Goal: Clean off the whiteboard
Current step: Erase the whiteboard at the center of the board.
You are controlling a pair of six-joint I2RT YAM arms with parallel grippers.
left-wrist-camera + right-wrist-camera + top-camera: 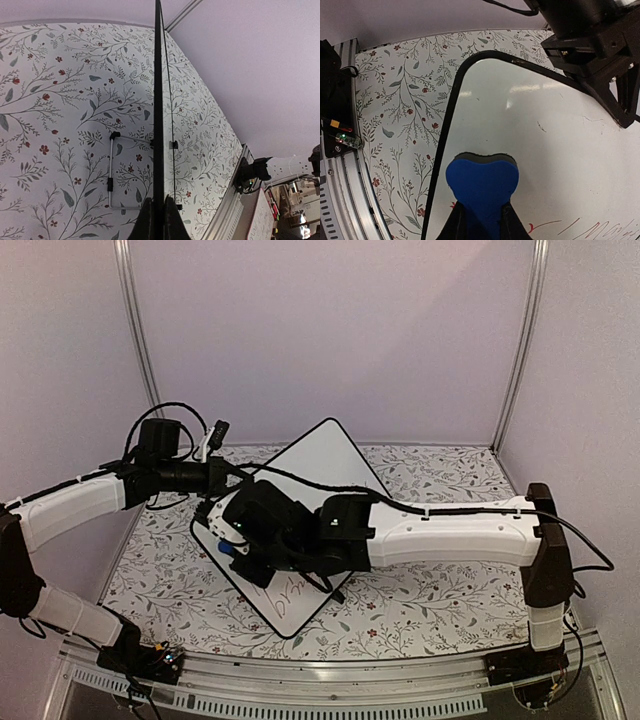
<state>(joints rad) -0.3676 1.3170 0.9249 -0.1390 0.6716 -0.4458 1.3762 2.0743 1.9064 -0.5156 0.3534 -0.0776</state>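
Closest to the right wrist lens is a blue eraser (482, 185). It is pinched between the two fingers (457, 226) of the right gripper (481, 222), whose jaws are clamped on its lower end. Its dark felt edge points up the board.

The whiteboard (545, 150) fills the area just beyond and under the eraser. The eraser lies over the white face just inside the black rim, near a rounded corner. Red writing (590, 230) runs along the board beside the eraser, to its right.

From above, the whiteboard (325, 465) sits corner-on like a diamond in the middle of the floral cloth (430, 600), and the right gripper (240, 545) is over its left part. The left gripper (215, 478) meets the board's upper left edge. In its own wrist view the left gripper (159, 220) has both jaws drawn together on the thin black rim, and the whiteboard (158, 100) is seen edge-on between them. A wire stand (111, 170) projects from the board's left side. An aluminium rail (330, 680) borders the near edge.
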